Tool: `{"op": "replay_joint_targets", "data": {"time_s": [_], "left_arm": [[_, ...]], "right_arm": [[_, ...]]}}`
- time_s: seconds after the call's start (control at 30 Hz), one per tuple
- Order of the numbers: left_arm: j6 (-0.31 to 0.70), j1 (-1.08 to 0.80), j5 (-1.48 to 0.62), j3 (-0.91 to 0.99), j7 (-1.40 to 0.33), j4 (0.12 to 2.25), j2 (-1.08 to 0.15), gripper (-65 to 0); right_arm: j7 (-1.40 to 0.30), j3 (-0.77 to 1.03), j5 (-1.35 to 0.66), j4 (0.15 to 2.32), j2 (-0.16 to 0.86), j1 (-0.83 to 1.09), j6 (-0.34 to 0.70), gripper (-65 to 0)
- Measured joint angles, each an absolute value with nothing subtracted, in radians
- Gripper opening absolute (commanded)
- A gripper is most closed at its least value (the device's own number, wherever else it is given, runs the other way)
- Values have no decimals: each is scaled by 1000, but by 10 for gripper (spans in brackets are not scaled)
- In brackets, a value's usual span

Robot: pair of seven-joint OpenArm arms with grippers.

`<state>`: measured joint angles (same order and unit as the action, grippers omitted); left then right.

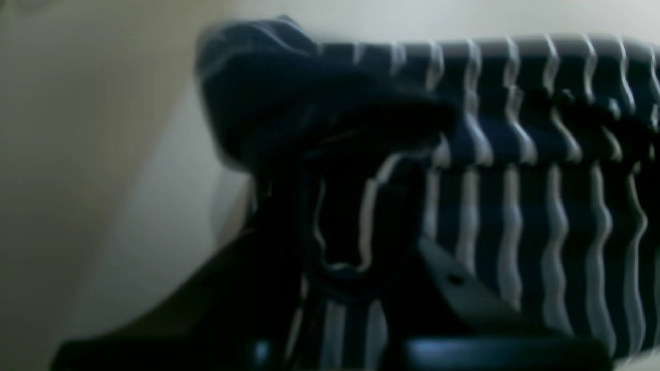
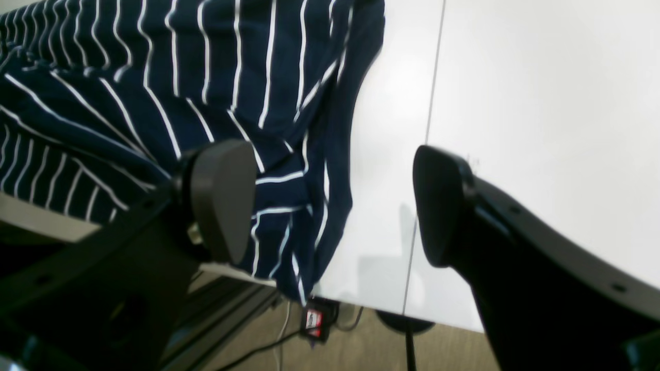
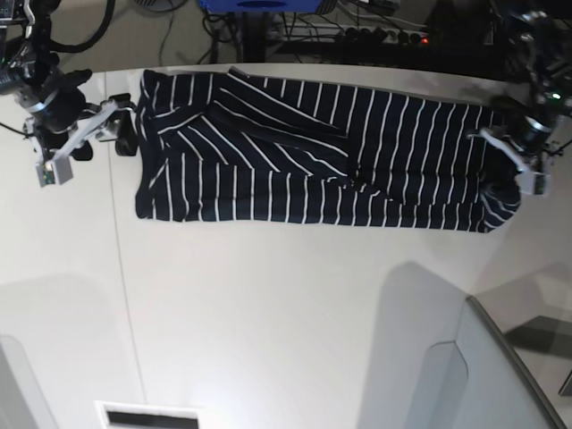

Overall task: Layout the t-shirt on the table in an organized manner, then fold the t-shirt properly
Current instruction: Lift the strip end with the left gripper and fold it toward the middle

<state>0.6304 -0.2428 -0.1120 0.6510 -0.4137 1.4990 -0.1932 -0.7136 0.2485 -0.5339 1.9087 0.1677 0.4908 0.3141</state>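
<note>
The t-shirt (image 3: 313, 170), dark navy with thin white stripes, lies stretched sideways across the far half of the white table (image 3: 268, 313). My left gripper (image 3: 508, 174) is at the shirt's right end in the base view. In the left wrist view it (image 1: 356, 242) is shut on a bunched fold of the t-shirt (image 1: 515, 206). My right gripper (image 3: 123, 134) hovers at the shirt's left end. Seen from the right wrist, it (image 2: 330, 206) is open: one finger sits over the t-shirt (image 2: 154, 77) and the other over the bare table (image 2: 541, 77).
A thin seam (image 2: 428, 134) runs across the tabletop beside the shirt's edge. The table's edge is close, with floor and cables (image 2: 319, 319) below it. A grey panel (image 3: 500, 375) stands at the near right, and more cables (image 3: 384, 36) lie behind the table.
</note>
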Motion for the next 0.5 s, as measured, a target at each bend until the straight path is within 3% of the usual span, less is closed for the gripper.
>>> {"op": "replay_joint_targets", "data": {"time_s": [0.2, 0.5], "left_arm": [[613, -214, 109, 649, -399, 1604, 8, -650], [560, -211, 131, 476, -402, 1602, 75, -650]], "right_arm": [[-713, 249, -534, 1909, 168, 489, 314, -198], [-714, 250, -534, 1909, 168, 489, 314, -198]]}}
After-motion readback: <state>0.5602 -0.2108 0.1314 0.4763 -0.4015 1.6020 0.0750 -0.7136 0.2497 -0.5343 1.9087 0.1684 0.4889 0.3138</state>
